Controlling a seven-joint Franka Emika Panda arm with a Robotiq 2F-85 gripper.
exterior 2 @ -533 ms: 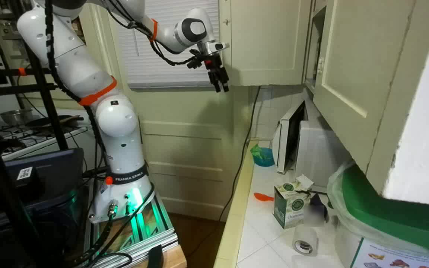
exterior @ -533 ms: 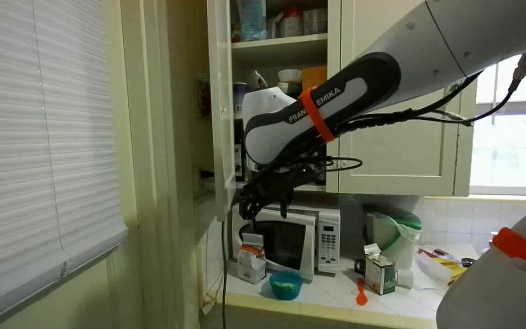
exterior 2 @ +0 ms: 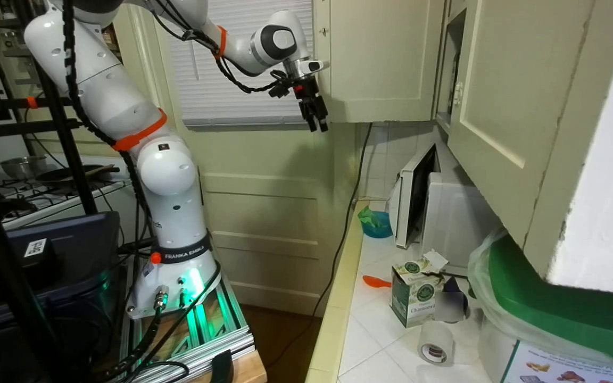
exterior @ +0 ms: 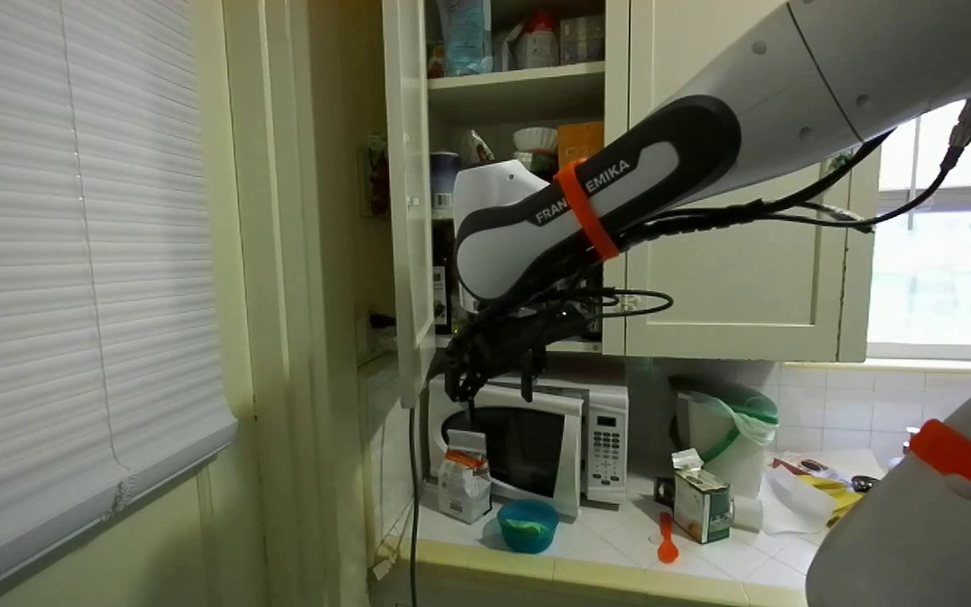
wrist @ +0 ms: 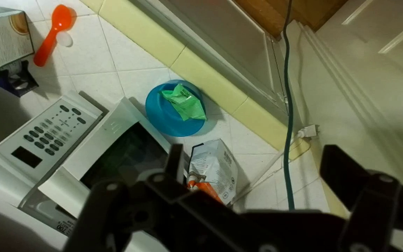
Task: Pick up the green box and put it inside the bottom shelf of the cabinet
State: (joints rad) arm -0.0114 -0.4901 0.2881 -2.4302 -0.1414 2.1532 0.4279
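Note:
The green box (exterior: 702, 504) is a small upright tea carton with its top flap open. It stands on the white tiled counter in both exterior views (exterior 2: 415, 295). In the wrist view it shows at the upper left edge (wrist: 7, 38), partly cut off. My gripper (exterior: 494, 394) is open and empty, high in front of the microwave and well away from the box. It also shows in an exterior view (exterior 2: 317, 127) and in the wrist view (wrist: 254, 154), fingers wide apart. The cabinet's bottom shelf (exterior: 576, 346) holds dark bottles and is partly hidden behind my arm.
The cabinet door (exterior: 410, 202) stands open. Below is a microwave (exterior: 606, 443) with its door ajar. A white-orange bag (exterior: 464, 487), teal bowl (exterior: 528, 527), orange spoon (exterior: 667, 539), tape roll (exterior 2: 436, 343) and green-lidded container (exterior 2: 546, 303) stand on the counter. A cable (wrist: 287, 105) hangs at the corner.
My arm and gripper have shifted very slightly to the right in both exterior views. The green box and the other objects have not moved.

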